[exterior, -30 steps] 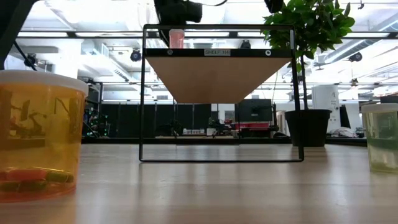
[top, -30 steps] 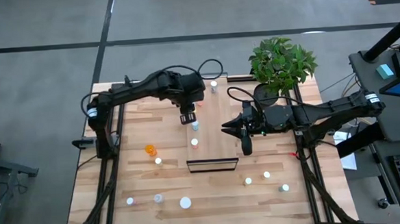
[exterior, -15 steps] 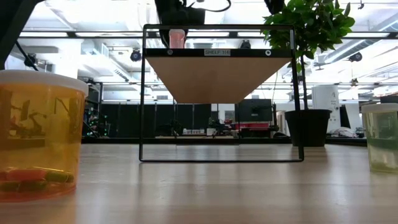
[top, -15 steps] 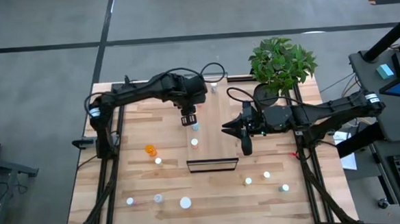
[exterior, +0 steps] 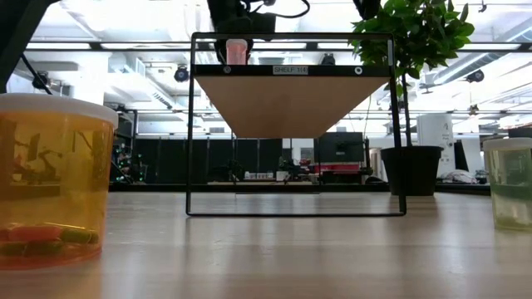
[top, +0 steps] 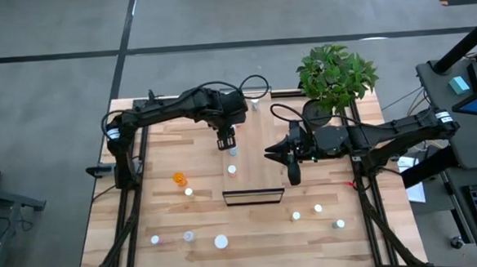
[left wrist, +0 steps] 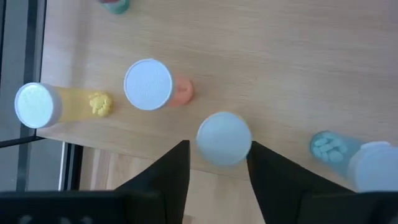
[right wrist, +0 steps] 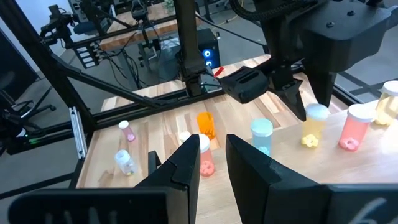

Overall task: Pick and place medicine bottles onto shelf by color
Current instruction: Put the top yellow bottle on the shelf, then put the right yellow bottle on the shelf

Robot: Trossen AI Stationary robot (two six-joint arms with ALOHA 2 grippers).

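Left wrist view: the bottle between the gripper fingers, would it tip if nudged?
Probably yes: the bottle stands upright, taller than wide. It likely weighs little, with only a few pills showing at its bottom. Once down, its round body could roll along the shelf.

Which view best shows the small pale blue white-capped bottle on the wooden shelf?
The right wrist view: the small pale blue bottle shows cap and body. The left wrist crops it; high shows a dot; low, nothing.
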